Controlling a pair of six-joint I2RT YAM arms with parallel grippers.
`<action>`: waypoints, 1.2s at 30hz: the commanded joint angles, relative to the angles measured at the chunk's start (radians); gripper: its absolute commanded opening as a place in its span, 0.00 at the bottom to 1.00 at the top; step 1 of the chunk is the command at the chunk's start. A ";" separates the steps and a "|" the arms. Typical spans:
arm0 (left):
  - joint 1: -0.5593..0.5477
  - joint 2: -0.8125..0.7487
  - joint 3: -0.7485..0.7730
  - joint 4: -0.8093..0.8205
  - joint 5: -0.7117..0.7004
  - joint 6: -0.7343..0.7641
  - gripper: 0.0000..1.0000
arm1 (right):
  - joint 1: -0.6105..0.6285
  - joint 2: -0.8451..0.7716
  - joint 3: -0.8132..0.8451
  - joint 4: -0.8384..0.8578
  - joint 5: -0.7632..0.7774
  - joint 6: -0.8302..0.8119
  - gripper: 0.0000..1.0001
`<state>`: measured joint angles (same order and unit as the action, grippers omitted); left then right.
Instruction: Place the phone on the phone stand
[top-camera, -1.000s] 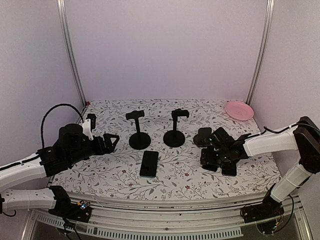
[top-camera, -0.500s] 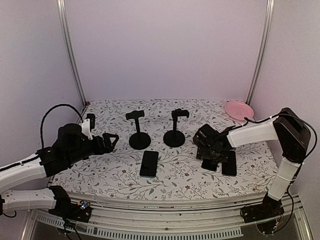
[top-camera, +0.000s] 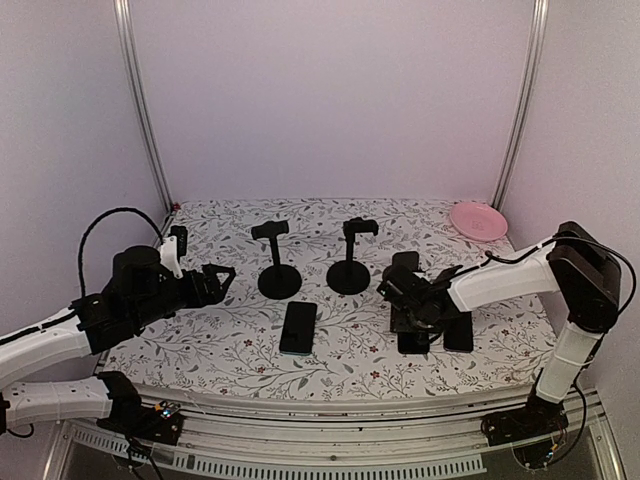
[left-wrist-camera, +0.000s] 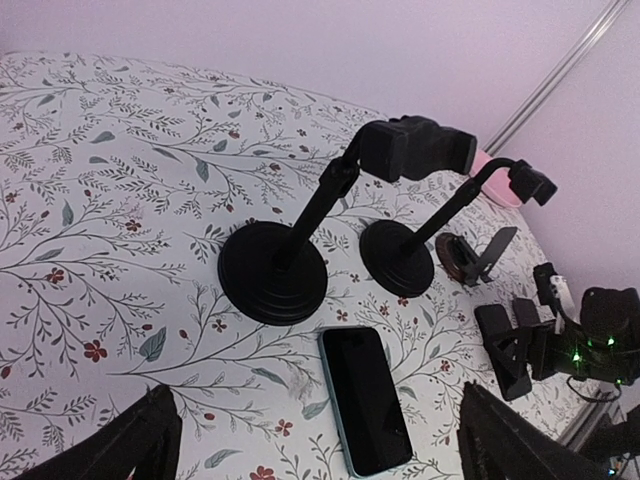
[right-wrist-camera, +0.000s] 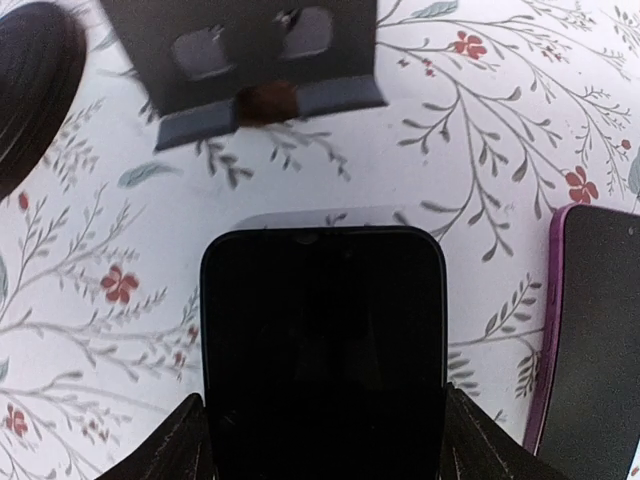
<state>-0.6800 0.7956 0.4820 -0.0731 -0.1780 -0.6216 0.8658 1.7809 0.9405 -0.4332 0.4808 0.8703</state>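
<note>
My right gripper (top-camera: 412, 318) is closing around a black phone (right-wrist-camera: 322, 330), its fingers (right-wrist-camera: 185, 445) at both long sides; the phone's top edge casts a shadow on the cloth. A small grey folding phone stand (right-wrist-camera: 265, 60) sits just beyond it, also in the top view (top-camera: 405, 268). Two tall black stands (top-camera: 278, 262) (top-camera: 350, 255) stand mid-table. A phone in a light blue case (top-camera: 298, 327) lies flat in front of them. My left gripper (top-camera: 215, 280) is open and empty, left of the stands; the light blue phone (left-wrist-camera: 365, 400) lies between its fingers' line of sight.
A phone in a purple case (top-camera: 458, 330) lies flat right of the black phone, also in the right wrist view (right-wrist-camera: 590, 330). A pink plate (top-camera: 478, 220) sits at the back right corner. The table has a floral cloth (top-camera: 220, 350) and white walls around.
My right gripper has begun to close, and the black phone has shifted slightly left and nearer, away from the purple phone. The left arm has barely moved.
</note>
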 joint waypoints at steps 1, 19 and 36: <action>0.014 -0.007 0.002 -0.001 0.015 0.006 0.97 | 0.097 -0.030 -0.069 -0.118 -0.004 -0.024 0.63; 0.023 0.017 0.000 0.009 0.054 -0.007 0.97 | 0.020 -0.133 -0.161 0.021 -0.237 -0.186 0.92; 0.027 0.011 -0.017 0.013 0.109 -0.043 0.97 | 0.045 -0.059 -0.139 0.036 -0.237 -0.189 0.53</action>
<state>-0.6655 0.8082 0.4747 -0.0727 -0.1032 -0.6453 0.8810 1.6669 0.8181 -0.3370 0.3027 0.6621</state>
